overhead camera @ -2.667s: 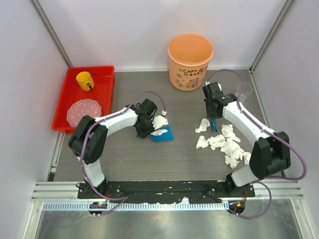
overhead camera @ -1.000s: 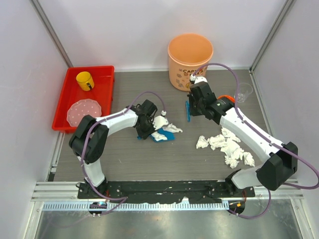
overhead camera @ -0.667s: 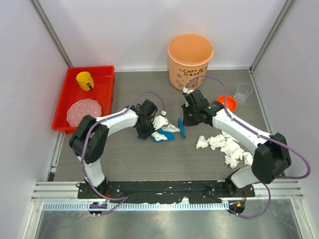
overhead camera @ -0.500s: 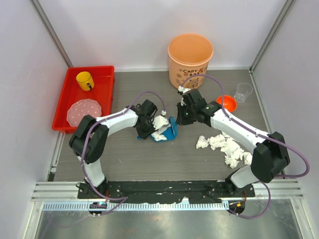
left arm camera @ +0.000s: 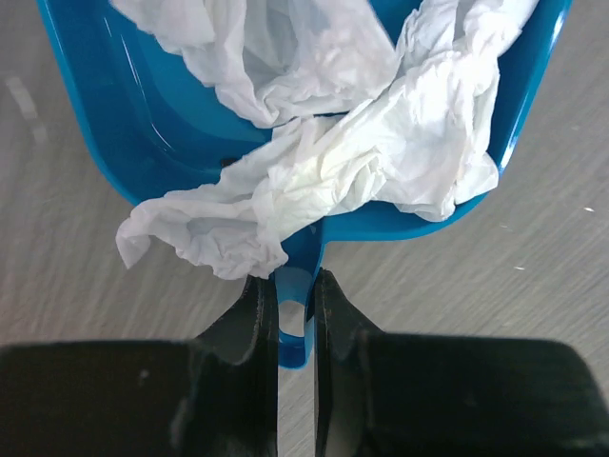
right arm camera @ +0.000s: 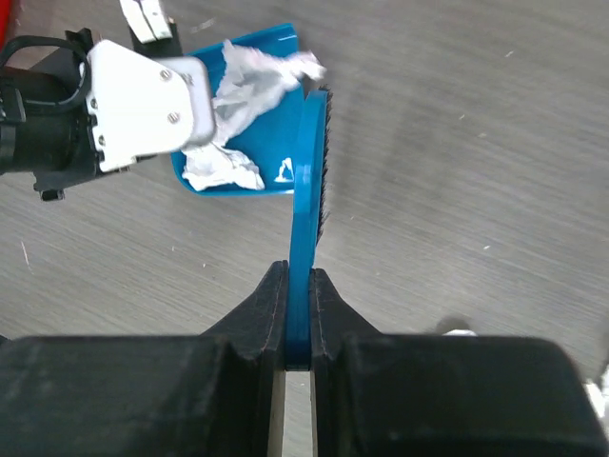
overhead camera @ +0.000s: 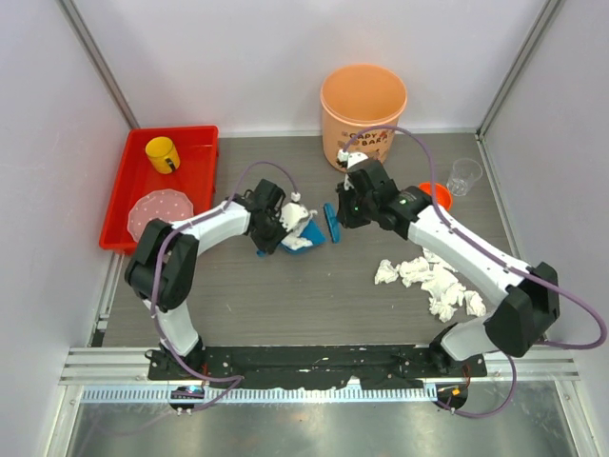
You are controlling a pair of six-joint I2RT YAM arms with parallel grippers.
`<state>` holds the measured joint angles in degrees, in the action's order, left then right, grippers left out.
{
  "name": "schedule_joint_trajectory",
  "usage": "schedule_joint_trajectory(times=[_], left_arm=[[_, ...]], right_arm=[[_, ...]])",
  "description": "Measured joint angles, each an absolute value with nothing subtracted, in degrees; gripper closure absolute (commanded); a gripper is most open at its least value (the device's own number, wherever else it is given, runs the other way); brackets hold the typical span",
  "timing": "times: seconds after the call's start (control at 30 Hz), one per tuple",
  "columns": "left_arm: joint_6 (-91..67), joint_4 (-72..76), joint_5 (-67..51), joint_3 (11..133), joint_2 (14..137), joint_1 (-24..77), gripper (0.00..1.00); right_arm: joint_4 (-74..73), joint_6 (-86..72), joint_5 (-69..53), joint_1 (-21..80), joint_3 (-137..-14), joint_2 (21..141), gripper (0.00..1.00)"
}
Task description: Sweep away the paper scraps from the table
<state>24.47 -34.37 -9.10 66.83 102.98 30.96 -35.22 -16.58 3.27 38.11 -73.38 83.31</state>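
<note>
A: Tool states to be logged.

B: Left tool (left arm camera: 295,303) is closed on the handle of the blue dustpan (left arm camera: 124,133). Right tool (right arm camera: 300,286) is clamped on the handle of the blue brush (right arm camera: 309,171), which is held edge-on just beside the pan's mouth.

A: Paper scraps (overhead camera: 433,281), location?

B: Some are carried in the pan. The main pile is lying on the bench (overhead camera: 238,305), well apart from the pan, on the right arm's side and nearer its base than the brush. The right arm is judged nearer; the pile would have to be swept leftward across that gap.

Partly hidden "CAP…" on orange bucket (overhead camera: 328,129)
</note>
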Motion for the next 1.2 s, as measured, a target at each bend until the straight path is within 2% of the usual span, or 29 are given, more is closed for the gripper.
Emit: schedule_joint_trajectory(times=[0.4, 0.57, 0.73, 0.9, 1.03, 1.2], left_arm=[[22.5, -29.0, -9.1, 66.8, 98.8, 28.5, 1.0], [22.4, -29.0, -8.6, 66.8, 97.2, 28.4, 1.0], [22.5, -29.3, -7.5, 67.3, 94.1, 28.3, 1.0], [22.7, -29.9, -6.3, 67.3, 91.5, 28.3, 1.0], [22.7, -30.7, -5.5, 67.3, 90.4, 28.3, 1.0], [22.8, -31.4, -4.5, 67.3, 88.3, 28.3, 1.0]], right_arm=[[-38.9, -12.1, 6.2, 32.1, -77.3, 75.8, 0.99], [-40.7, -7.7, 3.7, 27.0, -87.0, 77.6, 0.99], [-34.3, -1.7, 0.4, 21.1, -106.0, 85.4, 0.99], [-29.0, 3.7, -1.2, 18.8, -125.6, 99.7, 0.99], [-28.1, 6.4, -3.8, 16.9, -132.9, 110.3, 0.99], [-29.0, 8.0, -7.6, 14.3, -134.1, 120.5, 0.99]])
